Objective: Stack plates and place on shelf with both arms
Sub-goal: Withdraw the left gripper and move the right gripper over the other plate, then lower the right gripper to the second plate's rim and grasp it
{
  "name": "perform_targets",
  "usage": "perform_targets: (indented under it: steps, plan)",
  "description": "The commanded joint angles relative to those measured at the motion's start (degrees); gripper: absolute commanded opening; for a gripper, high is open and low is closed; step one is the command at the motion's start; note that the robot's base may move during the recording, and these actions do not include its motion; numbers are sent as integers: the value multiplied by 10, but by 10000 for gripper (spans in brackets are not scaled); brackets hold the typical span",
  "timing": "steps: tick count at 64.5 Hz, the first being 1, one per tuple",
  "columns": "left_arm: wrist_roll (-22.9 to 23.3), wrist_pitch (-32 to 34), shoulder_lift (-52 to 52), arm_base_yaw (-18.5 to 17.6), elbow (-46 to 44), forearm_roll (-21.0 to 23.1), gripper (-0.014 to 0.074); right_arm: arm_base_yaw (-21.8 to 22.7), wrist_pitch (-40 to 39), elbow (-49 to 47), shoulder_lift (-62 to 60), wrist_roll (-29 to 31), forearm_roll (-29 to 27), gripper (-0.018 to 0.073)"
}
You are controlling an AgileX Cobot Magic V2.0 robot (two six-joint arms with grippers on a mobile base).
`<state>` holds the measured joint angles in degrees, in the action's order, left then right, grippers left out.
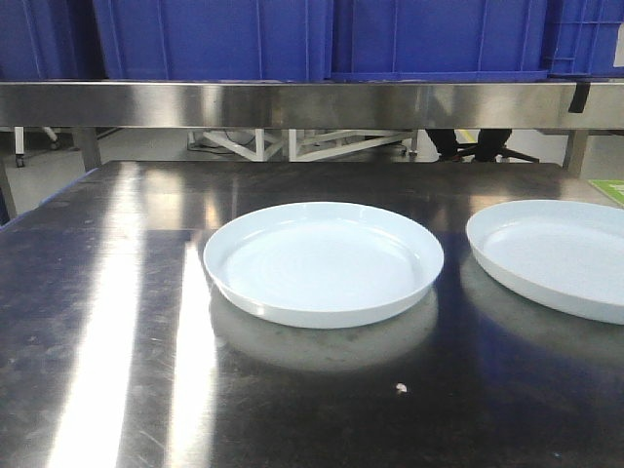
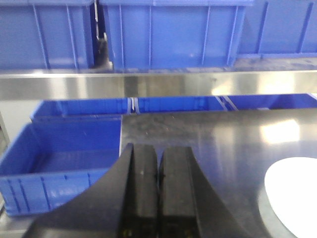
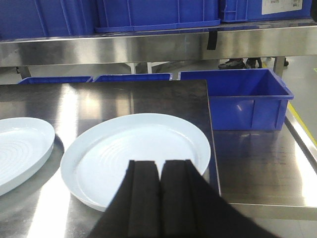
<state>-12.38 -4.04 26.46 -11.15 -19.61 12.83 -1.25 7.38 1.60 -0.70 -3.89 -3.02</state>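
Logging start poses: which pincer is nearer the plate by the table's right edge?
Right. The right pincer hangs at the near rim of that plate; the left pincer is by the left edge of the table, far off.

Dark steel tabletop [image 1: 88, 331], left plate [image 1: 323, 263] and right plate [image 1: 556, 255] lying apart

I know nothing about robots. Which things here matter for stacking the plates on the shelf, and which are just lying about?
For the job: centre plate; right-hand plate; shelf; left fingers and right fingers, both shut.

Just lying about: blue crates on the shelf; open blue crate beside the tabletop; small speck on it.
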Motion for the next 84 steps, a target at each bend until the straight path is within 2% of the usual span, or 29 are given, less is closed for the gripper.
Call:
perform_targets:
  steps: [1,15,25,41,47,62,84]
  plan:
    - [1,46,1,1,-16,10,82,1,-51,1,-10,1,5,49]
    - [1,48,1,1,-16,10,82,1,-61,1,-10,1,5,49]
    - [1,48,1,1,-16,10,82,1,-102,-2,-10,1,5,49]
    - [1,48,1,1,-16,10,82,1,-43,-53,53,1,-10,49]
    - [1,48,1,1,-16,10,82,1,2,-94,100,1,-10,49]
    - [1,48,1,1,-16,10,82,1,172,-219,226,2,-10,49]
    - [1,48,1,1,-16,10,82,1,275,-320,362,2,-35,49]
